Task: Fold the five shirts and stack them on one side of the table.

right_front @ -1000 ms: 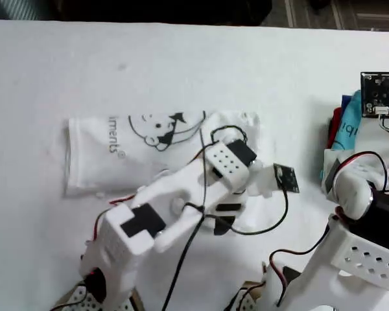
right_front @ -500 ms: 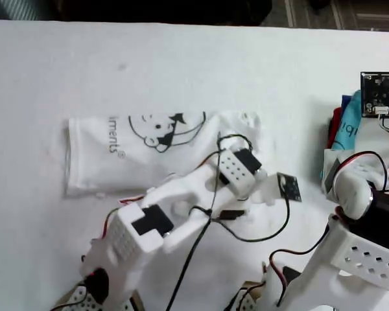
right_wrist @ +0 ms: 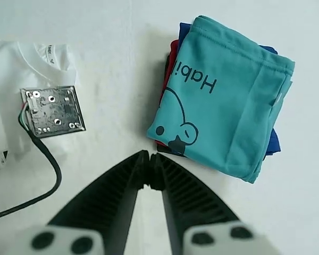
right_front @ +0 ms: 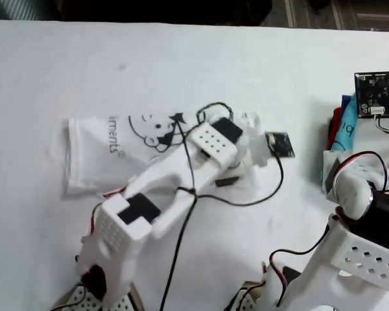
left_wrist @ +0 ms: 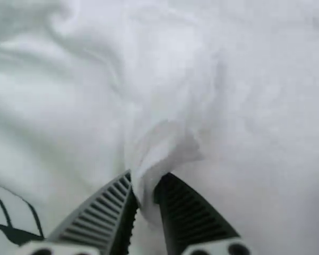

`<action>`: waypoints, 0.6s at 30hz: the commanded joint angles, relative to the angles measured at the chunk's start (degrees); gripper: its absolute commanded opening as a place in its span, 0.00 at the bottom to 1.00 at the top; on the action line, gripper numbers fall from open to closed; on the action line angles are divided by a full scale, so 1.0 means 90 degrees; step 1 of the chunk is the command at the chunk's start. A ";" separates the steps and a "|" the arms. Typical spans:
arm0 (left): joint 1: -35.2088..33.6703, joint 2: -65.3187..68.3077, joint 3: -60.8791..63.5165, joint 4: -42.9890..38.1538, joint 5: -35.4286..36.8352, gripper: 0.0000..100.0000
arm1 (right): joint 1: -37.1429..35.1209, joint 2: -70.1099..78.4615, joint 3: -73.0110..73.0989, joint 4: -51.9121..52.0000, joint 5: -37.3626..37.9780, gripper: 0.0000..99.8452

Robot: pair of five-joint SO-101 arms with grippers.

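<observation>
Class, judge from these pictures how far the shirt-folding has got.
Done: a folded pile, teal printed shirt on top, blue cloth and red cloth beneath. In hand: the left gripper pinches the white printed shirt, partly folded. Left: finishing that fold and stacking it. The right gripper is shut, empty.

Table (right_front: 181, 58) beyond the white shirt (right_front: 97, 155) gives passage; shirt stack (right_wrist: 223, 106) blocks edge.

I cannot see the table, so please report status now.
Left gripper shut on white shirt, pinching a fold. Right gripper shut, empty, near folded stack, teal on top. Left arm across white shirt.
</observation>
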State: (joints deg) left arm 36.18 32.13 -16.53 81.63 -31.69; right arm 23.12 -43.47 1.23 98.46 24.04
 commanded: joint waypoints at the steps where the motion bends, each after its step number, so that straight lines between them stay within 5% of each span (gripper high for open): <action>1: -0.0230 -0.0415 -0.0254 -0.0293 0.0000 0.02 | 0.0015 -0.0063 -0.0020 -0.0005 0.0059 0.02; 10: -0.0708 -0.0415 -0.0234 -0.1006 0.0010 0.04 | 0.0015 -0.0044 -0.0010 -0.0005 0.0068 0.02; 18: -0.1187 -0.0415 -0.0225 -0.1543 0.1104 0.29 | 0.0015 -0.0015 -0.0010 -0.0005 0.0078 0.02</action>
State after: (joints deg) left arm 27.65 32.13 -16.62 70.64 -25.36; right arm 23.12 -43.47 1.41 98.46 24.22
